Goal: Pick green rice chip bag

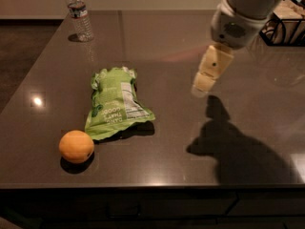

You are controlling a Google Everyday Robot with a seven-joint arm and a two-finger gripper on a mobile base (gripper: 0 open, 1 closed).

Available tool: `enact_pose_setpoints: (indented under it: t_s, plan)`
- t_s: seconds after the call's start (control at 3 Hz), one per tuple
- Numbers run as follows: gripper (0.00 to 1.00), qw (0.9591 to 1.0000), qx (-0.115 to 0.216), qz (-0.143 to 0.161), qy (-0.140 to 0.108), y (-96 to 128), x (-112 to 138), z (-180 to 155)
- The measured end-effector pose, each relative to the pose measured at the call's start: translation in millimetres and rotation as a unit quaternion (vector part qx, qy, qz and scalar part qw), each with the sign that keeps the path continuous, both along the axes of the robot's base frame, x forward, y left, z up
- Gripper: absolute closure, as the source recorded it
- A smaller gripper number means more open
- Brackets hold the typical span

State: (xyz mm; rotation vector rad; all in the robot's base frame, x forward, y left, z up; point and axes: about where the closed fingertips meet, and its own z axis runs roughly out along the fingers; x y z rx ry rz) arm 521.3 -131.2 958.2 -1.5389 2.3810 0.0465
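The green rice chip bag (116,104) is lying flat on the dark, glossy countertop (162,42), left of the middle, with its white nutrition label panel facing up and its white lettering reading upside down from the camera. Its crinkled lower edge is flaring out toward the near right corner and casting a thin shadow onto the surface. A round orange (76,146) is sitting just beside the bag's near left corner, close to the front edge of the counter; whether the two are touching cannot be told. A clear plastic water bottle (78,15) is standing upright near the far left edge, well apart from the bag. A black wire basket (285,28) with pale items inside is resting at the far right. The white robot arm (243,11) is reaching in from the upper right, and its cream-coloured gripper (201,87) is hanging above the counter, pointing down and to the left, off to the right of the bag and apart from it. From this angle it is not showing whether it is set wide or narrow. The arm's dark shadow (238,149) is spreading across the near right part of the countertop.
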Motion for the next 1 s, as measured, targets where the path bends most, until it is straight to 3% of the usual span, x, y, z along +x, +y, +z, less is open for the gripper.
enact_pose_setpoints:
  t_s: [0.67, 1.0]
  plan:
    - [0.0, 0.9967, 0.051, -0.058, 0.026, 110.0, 32.1, -12.7]
    - [0.0, 0.9935, 0.048, -0.094, 0.044, 160.2, 47.0, -30.3]
